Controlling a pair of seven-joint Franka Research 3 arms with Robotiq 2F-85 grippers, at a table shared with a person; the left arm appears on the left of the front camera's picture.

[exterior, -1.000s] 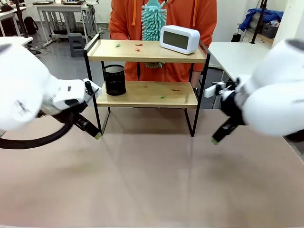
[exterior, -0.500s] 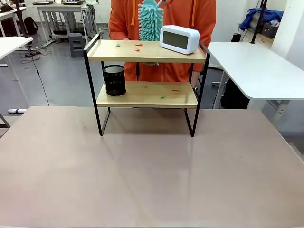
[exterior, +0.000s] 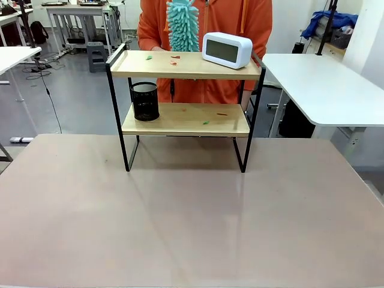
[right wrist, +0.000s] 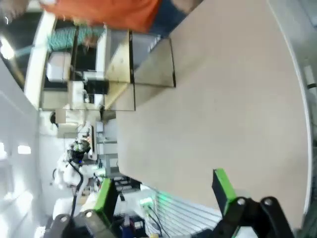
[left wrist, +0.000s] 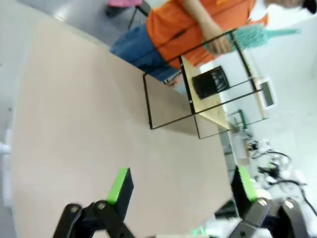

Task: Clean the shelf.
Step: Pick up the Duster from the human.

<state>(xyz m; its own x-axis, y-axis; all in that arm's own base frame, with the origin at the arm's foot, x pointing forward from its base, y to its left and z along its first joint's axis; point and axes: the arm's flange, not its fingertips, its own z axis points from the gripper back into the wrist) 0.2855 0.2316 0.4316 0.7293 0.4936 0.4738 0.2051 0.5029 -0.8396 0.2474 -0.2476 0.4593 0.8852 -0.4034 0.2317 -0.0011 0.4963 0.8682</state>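
The shelf (exterior: pixel 192 67) stands at the far middle of the table, two light wooden boards in a black frame. Small red and green scraps (exterior: pixel 174 60) lie on both boards. A white clock (exterior: pixel 227 49) sits on the top board and a black mesh cup (exterior: pixel 144 101) on the lower one. Behind the shelf a person in orange holds a teal duster (exterior: pixel 182 25) above the top board. My left gripper (left wrist: pixel 183 186) is open over the table, far from the shelf (left wrist: pixel 218 106). My right gripper (right wrist: pixel 163 193) is open too, well back from the shelf (right wrist: pixel 119 64).
The brown table (exterior: pixel 192 222) stretches wide in front of the shelf. A white table (exterior: pixel 324 84) stands at the right, with more desks and chairs behind at the left.
Both arms have pulled out of the front view. The person has moved the duster up and to the left, over the top board.
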